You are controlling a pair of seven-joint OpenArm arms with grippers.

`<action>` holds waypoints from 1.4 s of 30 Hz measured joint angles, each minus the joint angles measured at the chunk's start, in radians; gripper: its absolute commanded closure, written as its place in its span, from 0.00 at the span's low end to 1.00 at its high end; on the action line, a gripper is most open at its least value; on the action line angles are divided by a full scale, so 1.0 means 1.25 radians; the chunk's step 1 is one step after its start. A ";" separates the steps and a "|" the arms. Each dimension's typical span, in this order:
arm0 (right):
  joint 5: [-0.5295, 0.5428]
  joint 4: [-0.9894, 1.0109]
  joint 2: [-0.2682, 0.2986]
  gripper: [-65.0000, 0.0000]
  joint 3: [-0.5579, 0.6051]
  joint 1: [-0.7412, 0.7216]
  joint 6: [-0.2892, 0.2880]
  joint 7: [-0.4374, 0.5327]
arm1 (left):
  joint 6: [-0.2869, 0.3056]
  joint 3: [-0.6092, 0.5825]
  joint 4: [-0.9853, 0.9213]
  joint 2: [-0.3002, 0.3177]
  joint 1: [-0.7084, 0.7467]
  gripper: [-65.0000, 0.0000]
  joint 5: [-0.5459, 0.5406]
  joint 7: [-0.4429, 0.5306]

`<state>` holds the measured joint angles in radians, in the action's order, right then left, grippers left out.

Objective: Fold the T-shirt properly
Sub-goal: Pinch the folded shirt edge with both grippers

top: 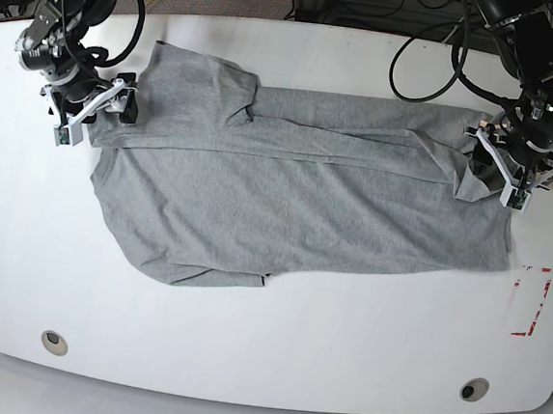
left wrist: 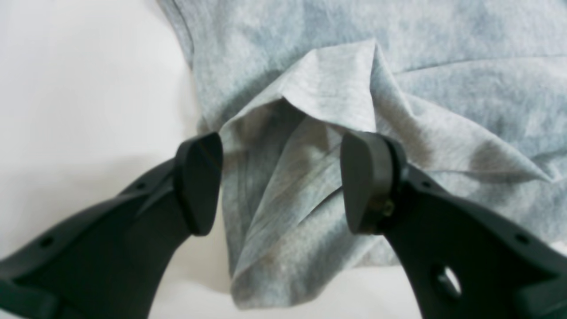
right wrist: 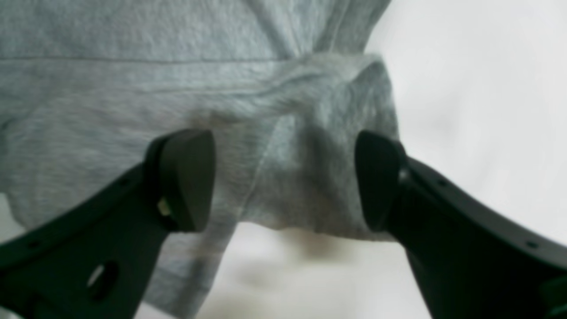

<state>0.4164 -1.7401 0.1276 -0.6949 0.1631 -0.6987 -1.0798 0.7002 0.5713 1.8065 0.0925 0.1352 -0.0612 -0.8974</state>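
Left gripper (left wrist: 281, 184): jaws spread apart, nothing clamped. A loose, folded bunch of the T-shirt (left wrist: 301, 177) lies in the gap between the two pads, not pinched. In the base view this gripper (top: 501, 169) sits at 3 o'clock of the shirt, over its bunched edge.

Right gripper (right wrist: 285, 179): jaws also spread wide, nothing clamped. A rumpled corner of the T-shirt (right wrist: 310, 146) hangs between the fingers; contact with either pad cannot be told from the blurred wrist view. In the base view this gripper (top: 96, 109) sits at 9 to 10 o'clock of the shirt, at its upper corner.

The T-shirt (top: 296, 204) lies spread lengthwise on the white table (top: 265, 342), upper long edge folded down over the body, one sleeve showing at 11 o'clock. A red-marked rectangle (top: 530, 302) lies on the table at 4 o'clock, just beside the shirt's corner.
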 measured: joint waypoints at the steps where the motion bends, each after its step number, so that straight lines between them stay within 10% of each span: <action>1: -0.009 0.014 0.000 0.28 0.000 -0.012 0.006 -0.002 | 0.000 -0.002 -0.003 0.000 -0.002 0.45 0.000 0.000; 10: 0.006 0.089 0.003 0.28 0.000 -0.066 0.002 0.005 | 0.000 0.001 -0.034 0.007 -0.017 0.96 -0.001 -0.003; 15: 0.005 0.089 0.013 0.39 0.001 -0.070 0.002 0.004 | 0.000 0.005 -0.029 0.038 -0.031 0.96 -0.003 0.006; 22: 0.002 0.091 0.013 0.94 0.000 -0.092 0.002 0.002 | 0.000 0.055 0.001 0.038 -0.038 0.96 -0.004 0.000; 39: 0.006 0.093 0.013 0.96 0.002 -0.162 0.002 0.005 | 0.000 0.068 -0.052 0.088 -0.089 0.95 -0.005 -0.002; 42: 0.003 0.093 0.013 0.96 0.002 -0.164 0.002 0.004 | 0.000 0.065 -0.012 0.079 -0.072 0.83 -0.010 -0.019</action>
<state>0.4206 -1.6238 0.1440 -0.6922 -0.0422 -0.6968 -1.0744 0.6998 0.6525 1.7912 0.1913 0.0448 -0.0734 -0.9215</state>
